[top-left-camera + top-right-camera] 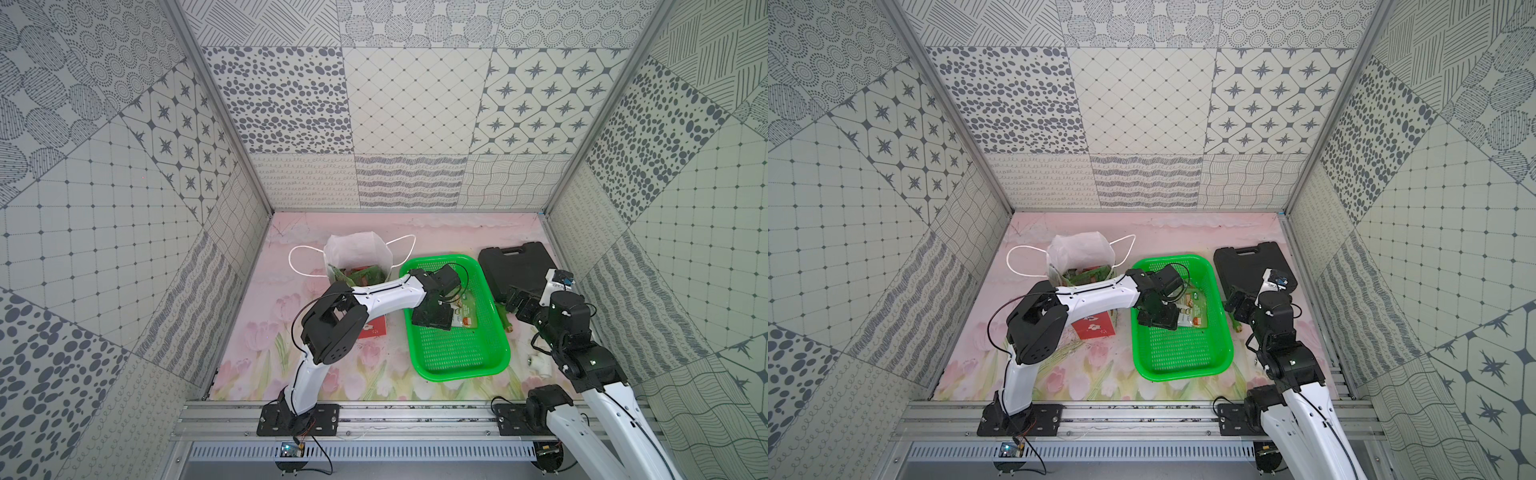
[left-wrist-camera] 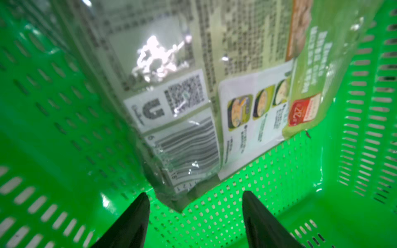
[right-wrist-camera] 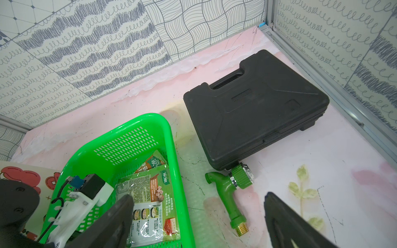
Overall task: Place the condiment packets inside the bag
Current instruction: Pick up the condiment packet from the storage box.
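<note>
While some packets (image 1: 356,273) sit in the bag (image 1: 357,249), we hold our left jaws apart astride the corner of another packet (image 2: 193,120) in the basket (image 2: 53,111), right jaws apart beside it, so next we should pinch, lift and carry it over.

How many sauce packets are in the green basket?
2. The top packet lies flat in the basket, back up; the lower packet peeks out from under it. More may hide beneath the left arm.

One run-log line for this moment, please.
left gripper: open at packet corner in green basket | right gripper: open, empty | bag: packets inside
</note>
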Action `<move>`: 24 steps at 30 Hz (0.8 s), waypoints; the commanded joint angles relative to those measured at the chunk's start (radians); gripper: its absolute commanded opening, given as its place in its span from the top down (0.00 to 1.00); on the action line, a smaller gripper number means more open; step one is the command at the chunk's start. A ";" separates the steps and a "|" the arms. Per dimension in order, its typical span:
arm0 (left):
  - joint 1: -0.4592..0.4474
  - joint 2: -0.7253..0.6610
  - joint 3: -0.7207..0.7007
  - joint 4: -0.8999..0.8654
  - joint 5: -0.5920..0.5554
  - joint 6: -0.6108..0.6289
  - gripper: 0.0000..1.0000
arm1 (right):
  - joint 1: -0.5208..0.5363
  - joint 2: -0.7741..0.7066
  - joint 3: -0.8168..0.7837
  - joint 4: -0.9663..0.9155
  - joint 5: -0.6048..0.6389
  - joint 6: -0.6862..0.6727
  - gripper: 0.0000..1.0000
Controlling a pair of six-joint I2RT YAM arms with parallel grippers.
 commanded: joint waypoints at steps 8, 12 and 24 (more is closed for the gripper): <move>0.046 -0.022 -0.084 0.313 0.136 -0.093 0.28 | -0.005 -0.009 -0.010 0.052 -0.003 0.004 0.03; 0.047 -0.065 -0.114 0.374 0.146 -0.109 0.33 | -0.005 -0.010 -0.010 0.052 -0.006 0.002 0.03; 0.043 -0.173 -0.152 0.441 0.153 -0.127 0.39 | -0.006 -0.011 -0.011 0.055 -0.009 0.004 0.03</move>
